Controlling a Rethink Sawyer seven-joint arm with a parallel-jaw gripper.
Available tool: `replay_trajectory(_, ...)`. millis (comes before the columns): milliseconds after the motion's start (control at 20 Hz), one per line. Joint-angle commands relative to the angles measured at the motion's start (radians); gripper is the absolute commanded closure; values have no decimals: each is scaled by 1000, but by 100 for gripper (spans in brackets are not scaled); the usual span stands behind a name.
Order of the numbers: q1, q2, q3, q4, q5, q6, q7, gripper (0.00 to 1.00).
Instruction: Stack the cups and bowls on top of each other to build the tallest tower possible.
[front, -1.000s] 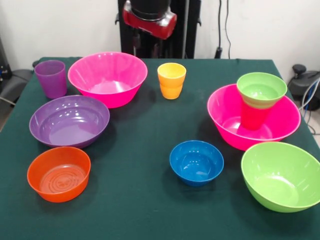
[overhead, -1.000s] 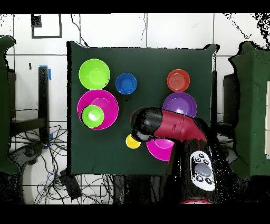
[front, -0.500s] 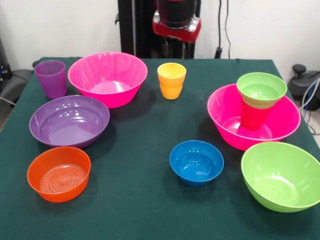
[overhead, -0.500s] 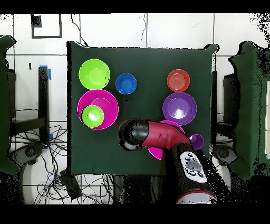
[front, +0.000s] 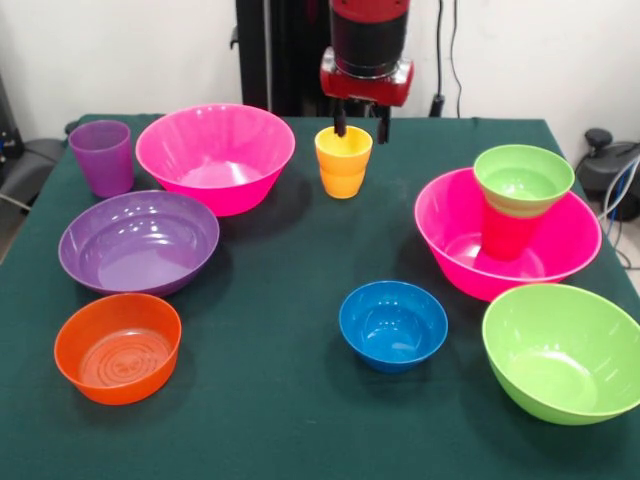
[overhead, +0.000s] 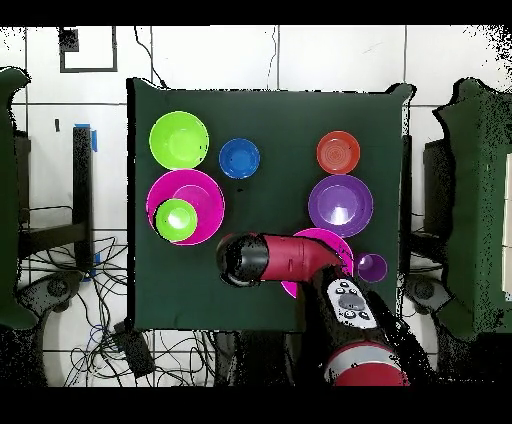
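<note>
My gripper (front: 360, 127) hangs open just above the far rim of the yellow-orange cup (front: 343, 160), with nothing between its fingers. In the overhead view the arm (overhead: 285, 258) hides that cup. At the right, a large pink bowl (front: 445, 245) (overhead: 208, 195) holds the red cup (front: 505, 238), and the small green bowl (front: 523, 178) (overhead: 176, 219) sits on that cup. The purple cup (front: 102, 157) (overhead: 372, 267) stands at the far left. Loose on the cloth are the second pink bowl (front: 215, 155), purple bowl (front: 138, 241), orange bowl (front: 117, 346), blue bowl (front: 392, 324) and lime bowl (front: 562, 350).
The dark green cloth covers the table (front: 290, 400). The robot's black pedestal (front: 285, 60) stands right behind the yellow-orange cup. Cables and a chair lie off the table's sides.
The arm has swung from beside the left pink bowl to over the yellow-orange cup and come down, so its fingers now show. No cup or bowl has moved.
</note>
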Motion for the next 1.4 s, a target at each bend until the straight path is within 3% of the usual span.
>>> replay_trajectory(50, 3, 105, 110, -26, -78, -113, -35, 0)
replay_trajectory(350, -13, 175, 150, -53, -70, -175, -24, 0)
replay_trajectory(650, 52, 206, 83, -122, -119, -170, -16, 0)
replay_trajectory(700, 66, 208, 67, -136, -133, -167, -15, 100)
replay_trajectory(1100, 153, 199, -19, -197, -174, -127, 23, 100)
replay_trajectory(1300, 231, 108, -101, -225, -159, 50, 34, 100)
replay_trajectory(1400, 301, 31, -148, -259, -146, 219, 26, 100)
